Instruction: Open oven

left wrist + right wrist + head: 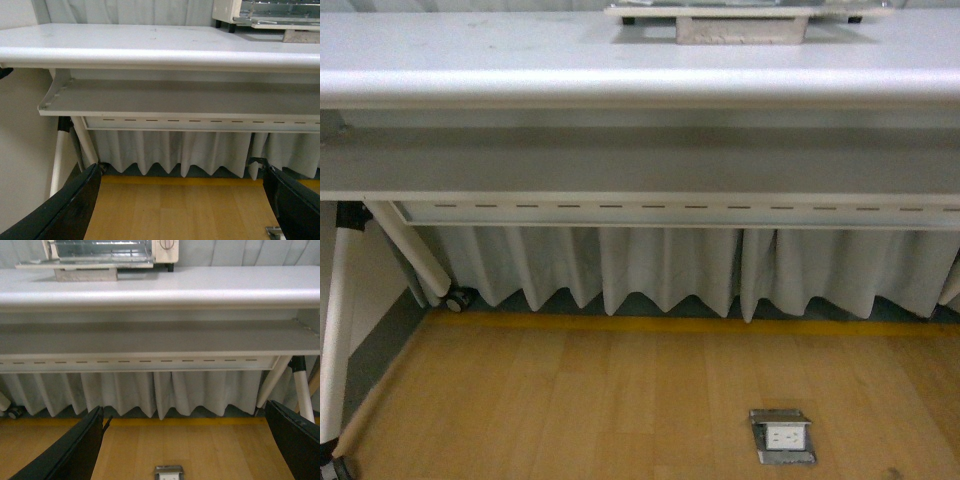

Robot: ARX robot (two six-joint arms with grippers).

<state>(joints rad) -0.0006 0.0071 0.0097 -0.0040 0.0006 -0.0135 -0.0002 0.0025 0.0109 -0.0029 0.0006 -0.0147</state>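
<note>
1. The toaster oven [112, 252] stands on top of the white table [470, 60], toward its back edge. Only its lower part shows in each view.
2. In the right wrist view its door [85, 263] lies folded down flat in front of the cavity, resting on a grey block [85, 274], with a wire rack [102, 247] visible inside and 1 round beige knob [167, 244] on the cream panel beside it.
3. In the left wrist view the oven's cream corner [227, 10] and a dark foot appear at the table's far end, with the lowered door just beside it.
4. The front view shows only the door's edge and the block at the top, above the table's front lip and shelf.
5. The left gripper [182, 210] hangs low, below the table edge, its 2 black fingers [65, 210] spread wide apart with nothing between them.
6. The right gripper [185, 445] is likewise low and spread wide, its fingers [70, 452] holding nothing.
7. Under the table hang a pleated white curtain [670, 270] and a yellow strip [670, 325]; a metal floor socket [782, 437] sits in the wooden floor [570, 410].
</note>
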